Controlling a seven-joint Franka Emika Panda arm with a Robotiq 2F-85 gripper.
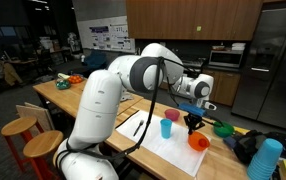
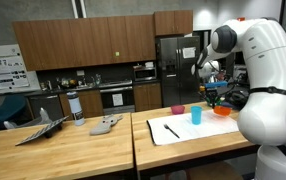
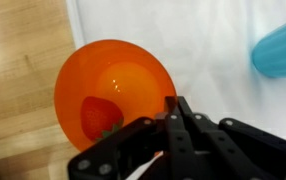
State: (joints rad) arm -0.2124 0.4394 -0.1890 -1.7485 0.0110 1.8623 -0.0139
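Note:
In the wrist view an orange bowl (image 3: 123, 75) sits on a white mat (image 3: 213, 50) with a red strawberry (image 3: 101, 117) lying inside it. My gripper (image 3: 178, 103) pinches the bowl's right rim between its black fingers. In both exterior views the gripper (image 1: 192, 122) (image 2: 215, 96) holds the orange bowl (image 1: 199, 142) (image 2: 223, 111) by its rim. A light blue cup (image 1: 167, 128) (image 2: 196, 116) (image 3: 283, 50) stands upright on the mat close by.
A black fork (image 1: 138, 127) (image 2: 170, 130) lies on the mat, and a pink bowl on the wood just behind it. A green bowl (image 1: 223, 129), a stack of blue cups (image 1: 266, 160) and dark items crowd the table end. Wooden stools (image 1: 23, 128) stand beside the table.

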